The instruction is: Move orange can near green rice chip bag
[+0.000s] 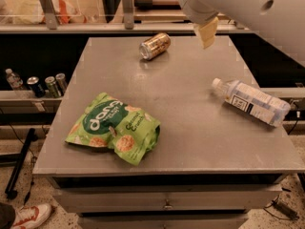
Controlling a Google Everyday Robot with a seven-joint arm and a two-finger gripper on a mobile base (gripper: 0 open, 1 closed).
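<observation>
The orange can (pixel 155 46) lies on its side near the far edge of the grey table (pixel 190 142), around the middle. The green rice chip bag (pixel 114 128) lies flat at the front left of the table, well apart from the can. My gripper (pixel 206 34) hangs from the big white arm at the top right. It is above the table's far side, to the right of the can and not touching it. It holds nothing that I can see.
A clear plastic bottle (pixel 252 101) lies on its side at the table's right. Dark cans and a small bottle (pixel 45 85) stand on a low shelf to the left. A counter with bags runs behind the table.
</observation>
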